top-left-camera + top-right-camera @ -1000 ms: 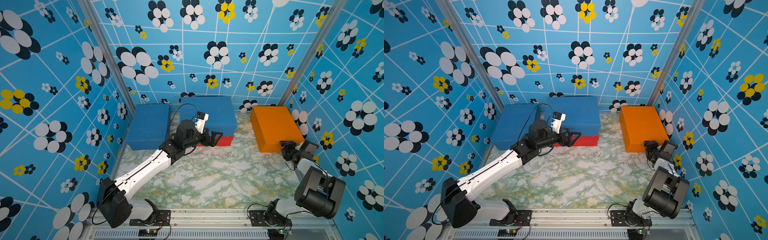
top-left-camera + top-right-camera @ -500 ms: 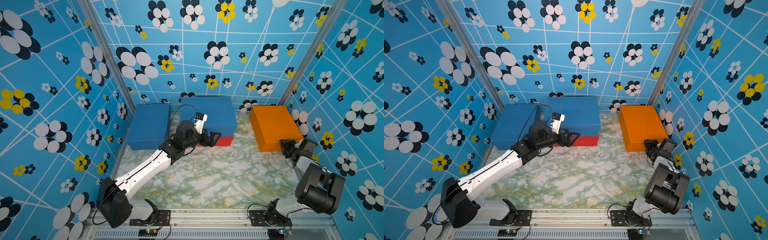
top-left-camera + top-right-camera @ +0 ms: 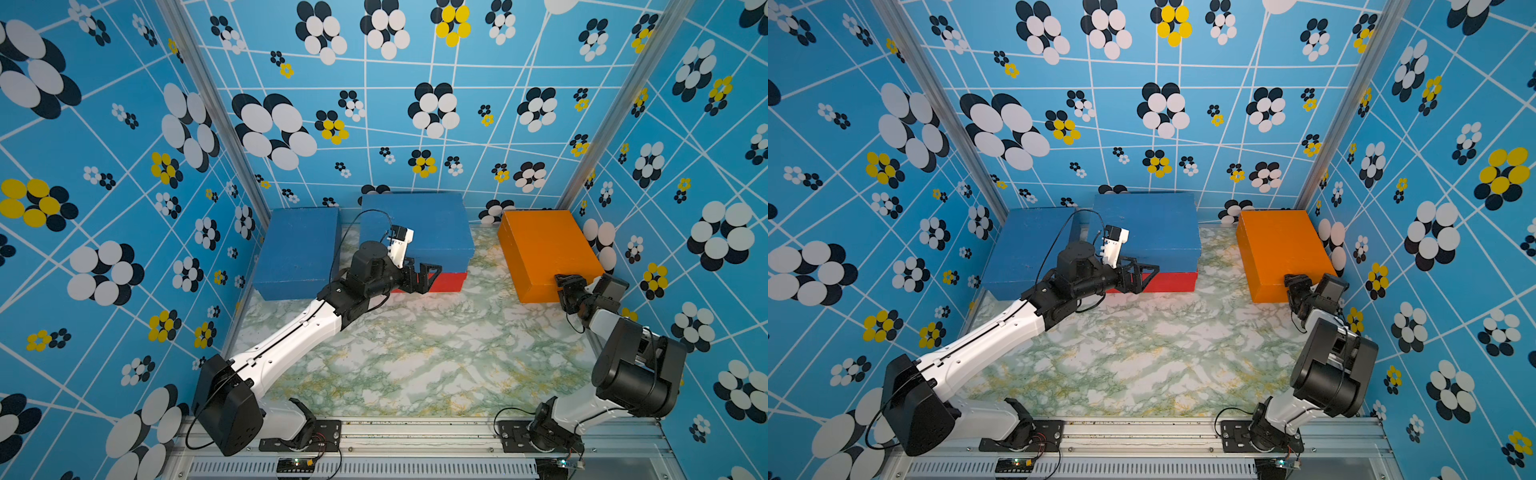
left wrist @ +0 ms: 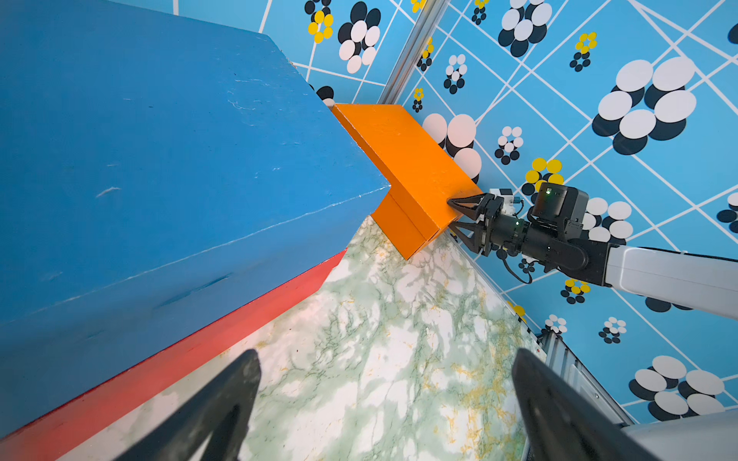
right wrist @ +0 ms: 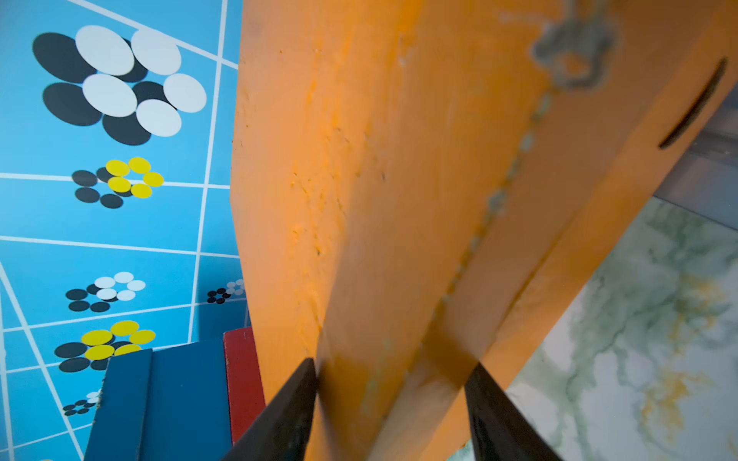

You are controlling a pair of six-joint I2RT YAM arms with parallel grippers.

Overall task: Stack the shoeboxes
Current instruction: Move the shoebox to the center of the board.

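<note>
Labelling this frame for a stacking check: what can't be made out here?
- red shoebox: lid hidden under the upper blue shoebox in both top views; left arm covers part of its front.
- orange shoebox: near corner covered by the right hand in both top views, blurred in the right wrist view.
- left hand: finger bases cut off by the left wrist view's edge.

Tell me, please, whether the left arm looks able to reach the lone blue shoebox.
Probably yes: the left gripper is open and empty, and the lone blue shoebox sits close beside it, top bare.

Green-marbled tabletop [image 3: 415, 353] w/ blue flower-print walls [image 3: 374, 124], alu rail [image 3: 415, 432] at front.
</note>
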